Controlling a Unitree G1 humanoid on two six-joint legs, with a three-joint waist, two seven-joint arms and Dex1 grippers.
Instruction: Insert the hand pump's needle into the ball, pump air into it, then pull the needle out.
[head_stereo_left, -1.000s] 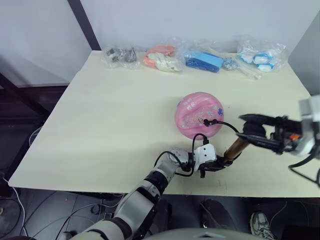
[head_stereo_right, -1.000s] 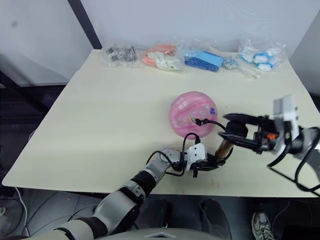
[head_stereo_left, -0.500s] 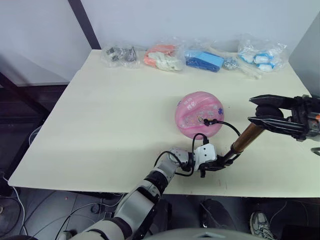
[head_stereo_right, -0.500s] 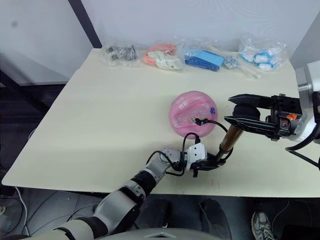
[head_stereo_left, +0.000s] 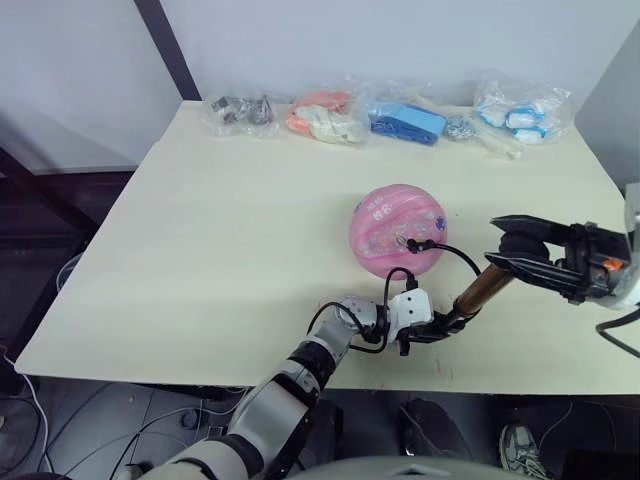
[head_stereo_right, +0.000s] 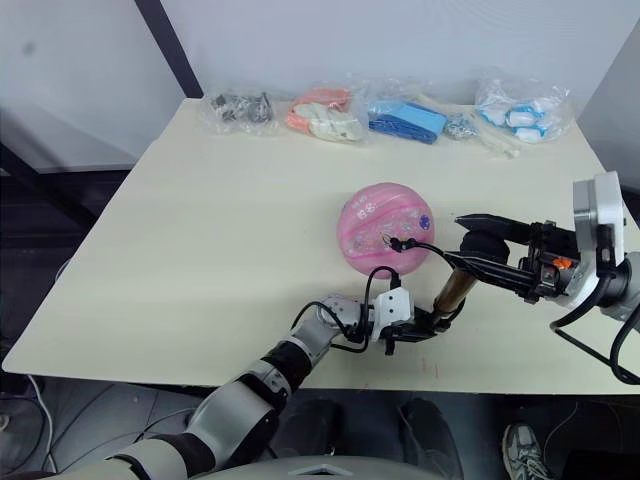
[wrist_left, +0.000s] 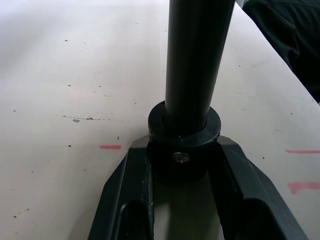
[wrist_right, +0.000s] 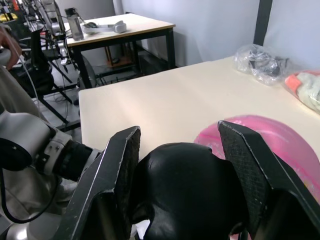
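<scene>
The pink ball (head_stereo_left: 396, 228) rests on the table's right half. The needle's black fitting (head_stereo_left: 411, 243) sits against the ball's near side; the pin itself is hidden. A thin black hose (head_stereo_left: 455, 256) loops from it down to the hand pump (head_stereo_left: 476, 292), whose bronze barrel leans up to the right. My left gripper (head_stereo_left: 432, 328) is shut on the pump's black base cap (wrist_left: 184, 131) at the table's front edge. My right gripper (head_stereo_left: 500, 243) is shut on the black T-handle (wrist_right: 186, 196), to the right of the ball.
Several clear bags of small items line the table's far edge: dark parts (head_stereo_left: 241, 110), orange pieces (head_stereo_left: 324, 116), a blue pack (head_stereo_left: 408, 122), blue-white items (head_stereo_left: 521, 112). The pale table (head_stereo_left: 220, 230) drops off just in front of the left gripper.
My right gripper rose up and right with the handle half a second ago, then came back down towards the barrel. The left gripper, ball and hose have stayed put.
</scene>
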